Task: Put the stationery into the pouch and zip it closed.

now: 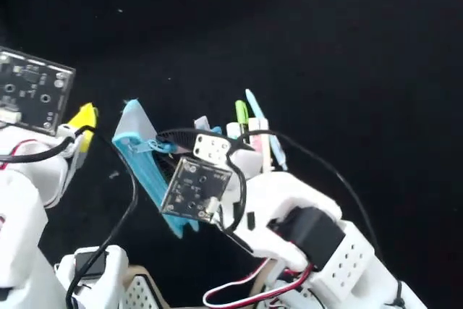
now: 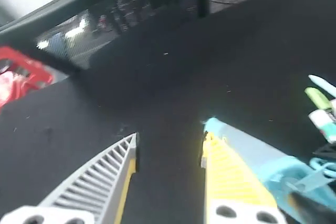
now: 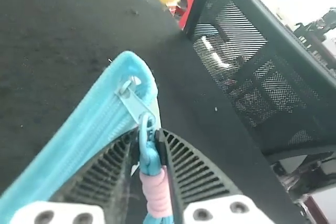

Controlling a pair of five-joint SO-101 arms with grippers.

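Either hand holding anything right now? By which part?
Right hand pinches the zipper pull of the pouch; left hand is open, holding nothing.

Left hand (image 2: pixel 169 142) spread wide beside blue pouch (image 2: pixel 252 153); pens (image 2: pixel 317 98) near

Woven cloth pouch (image 3: pixel 89 129), metal zip slider (image 3: pixel 127 96), ribbed plastic right claw (image 3: pixel 149 136), matt table (image 1: pixel 333 48)

From above, the camera board (image 1: pixel 194 187) on the right arm (image 1: pixel 311 229) covers the middle of the blue pouch (image 1: pixel 136 127). The arm also hides the near ends of the pens (image 1: pixel 249 124). In the right wrist view the zipper pull (image 3: pixel 148 148) and its pink cord (image 3: pixel 156 195) are in plain view.
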